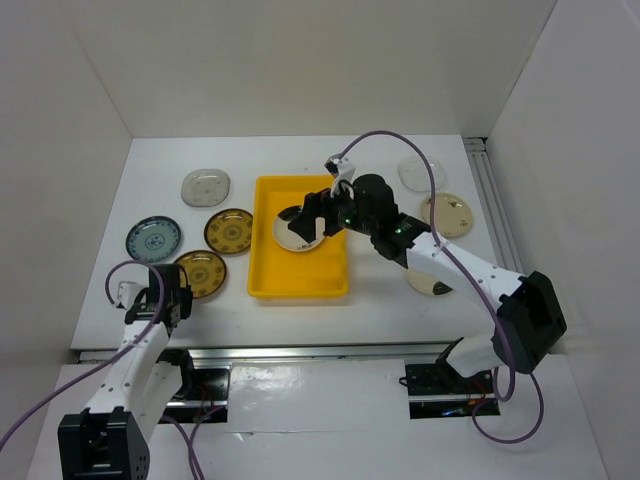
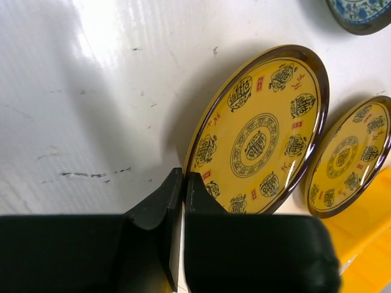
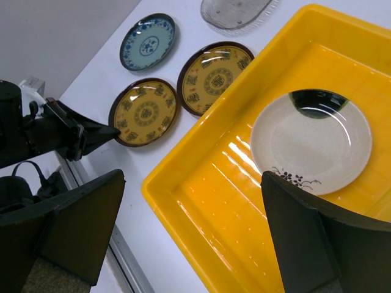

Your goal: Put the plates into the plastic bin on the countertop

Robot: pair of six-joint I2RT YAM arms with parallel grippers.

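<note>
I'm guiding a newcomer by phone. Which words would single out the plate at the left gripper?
Start at the yellow bin mid-table; two brown-gold plates lie left of it. Take the near brown-gold plate, touching the left gripper; its twin lies farther back.

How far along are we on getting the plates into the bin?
Done: one cream plate lies in the yellow bin, the right fingers open above it. In hand: the left fingers are closed on the near brown-gold plate's rim. Left: that one, the second brown-gold plate, the blue plate, the glass plate, and right of the bin a pale plate and two more cream plates.
</note>
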